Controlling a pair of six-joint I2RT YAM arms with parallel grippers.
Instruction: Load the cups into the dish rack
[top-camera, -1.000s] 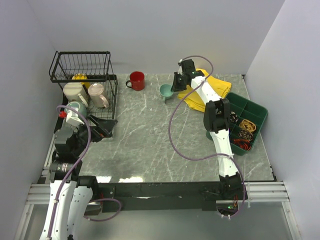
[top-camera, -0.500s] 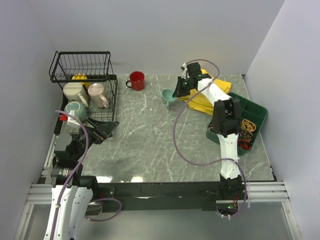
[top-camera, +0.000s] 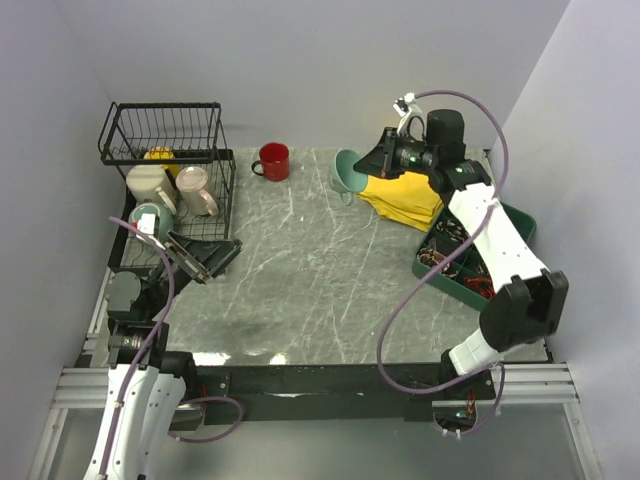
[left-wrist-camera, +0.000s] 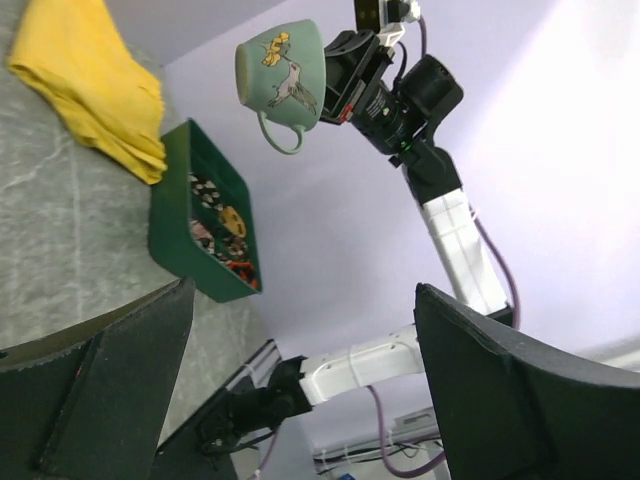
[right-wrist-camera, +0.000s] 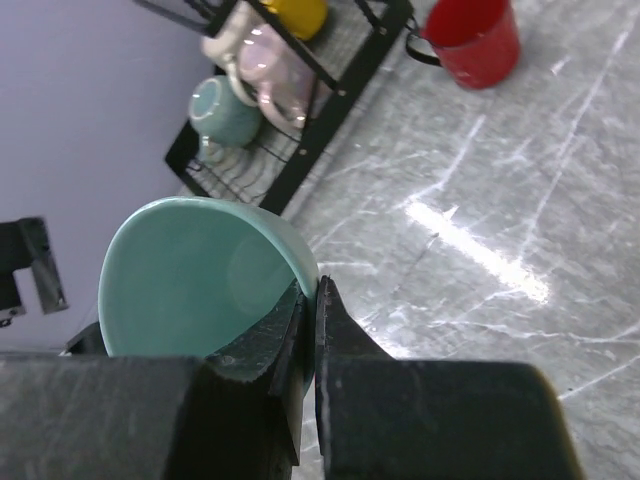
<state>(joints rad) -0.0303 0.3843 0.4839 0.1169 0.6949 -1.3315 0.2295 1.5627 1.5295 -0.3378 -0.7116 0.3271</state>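
Note:
My right gripper is shut on the rim of the small teal cup and holds it tilted in the air over the back middle of the table. In the right wrist view one finger is inside the teal cup and one outside. The red cup stands on the table right of the dish rack. In the rack lie the yellow cup, cream cup, pinkish cup and grey-green cup. My left gripper is open and empty beside the rack's near end.
A yellow cloth lies at the back right under my right arm. A green compartment tray with small items sits at the right edge. White walls close in the left, back and right sides.
My right gripper has shut on the teal cup's rim and lifted it off the table, the arm swinging up and right. My left gripper drew back a little from the rack.

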